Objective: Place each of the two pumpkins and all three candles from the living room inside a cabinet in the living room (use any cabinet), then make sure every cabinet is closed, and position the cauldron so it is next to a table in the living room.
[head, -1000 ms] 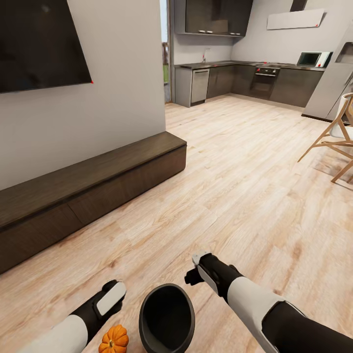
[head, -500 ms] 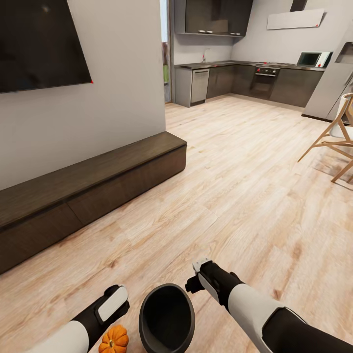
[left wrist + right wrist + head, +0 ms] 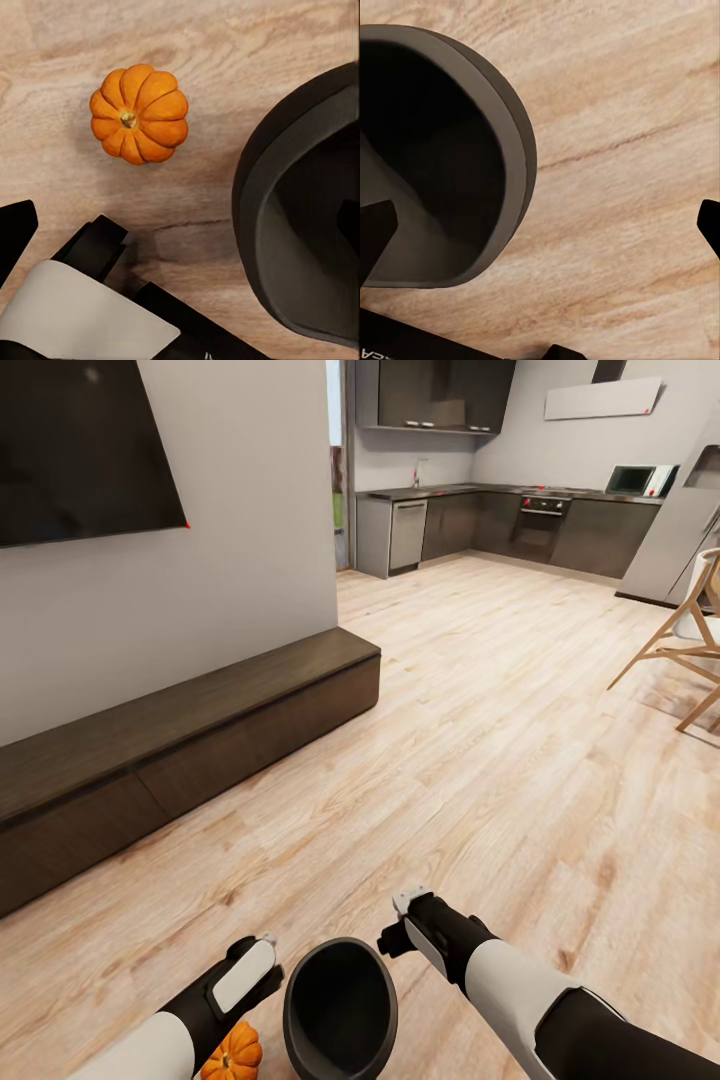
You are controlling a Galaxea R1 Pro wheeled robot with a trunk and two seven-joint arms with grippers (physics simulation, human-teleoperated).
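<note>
Pumpkin (image 3: pixel 139 115) below left hand (image 3: pixel 262 960)

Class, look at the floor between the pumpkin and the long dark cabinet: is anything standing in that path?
Nothing visible does. From the pumpkin to the cabinet there is bare wood floor; the cauldron sits beside the pumpkin, off that line.

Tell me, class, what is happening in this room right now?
A two-armed robot stands on a wood floor with a dark cauldron right in front of it. Its left hand hangs above a small orange pumpkin lying on the floor beside the cauldron, not holding it. The right hand, open and empty, hovers on the cauldron's other side. The long dark cabinet along the wall is closed.
</note>
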